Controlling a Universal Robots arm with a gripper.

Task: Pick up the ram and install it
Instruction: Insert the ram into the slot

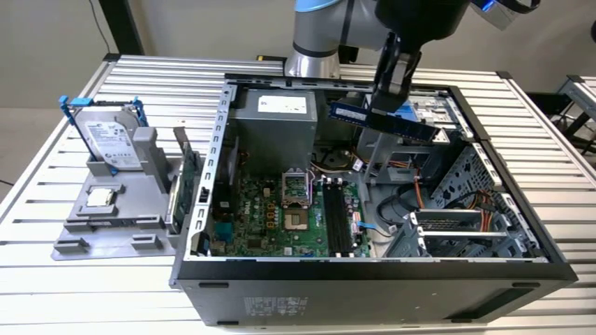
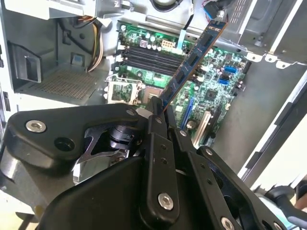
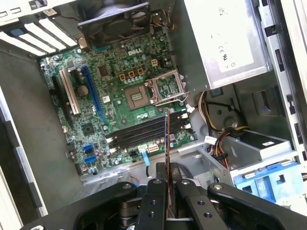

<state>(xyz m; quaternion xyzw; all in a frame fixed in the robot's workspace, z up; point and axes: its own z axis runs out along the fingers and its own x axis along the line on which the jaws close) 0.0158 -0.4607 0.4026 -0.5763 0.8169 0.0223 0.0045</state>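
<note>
My hand (image 1: 384, 100) is clamped on the ram (image 1: 382, 118); in the second wrist view its fingers (image 2: 158, 125) pinch the stick near its middle and one part juts out beyond them, and in the first wrist view the ram (image 3: 166, 139) shows edge-on between the two fingertips; in the exterior view it hangs tilted in the air over the open computer case (image 1: 373, 280), above the far end of the case, just to the exterior view's right of the grey power supply (image 1: 275, 125); it is up off the green motherboard (image 1: 279, 216) and apart from the long black slots (image 1: 337, 220), which lie below it and nearer the camera; the arm (image 1: 317, 35) comes down from behind the case; the case lies on its side, open side up, on a slatted metal bench (image 1: 93, 300); to the exterior view's left of the case stands a grey holder (image 1: 75, 241) carrying an upright hard drive (image 1: 107, 136), a small square silver chip (image 1: 100, 197) and a green card (image 1: 183, 178) on edge; behind the bench I see a pale wall (image 1: 47, 28); another slatted surface (image 1: 582, 91) sits at the exterior view's right edge.
</note>
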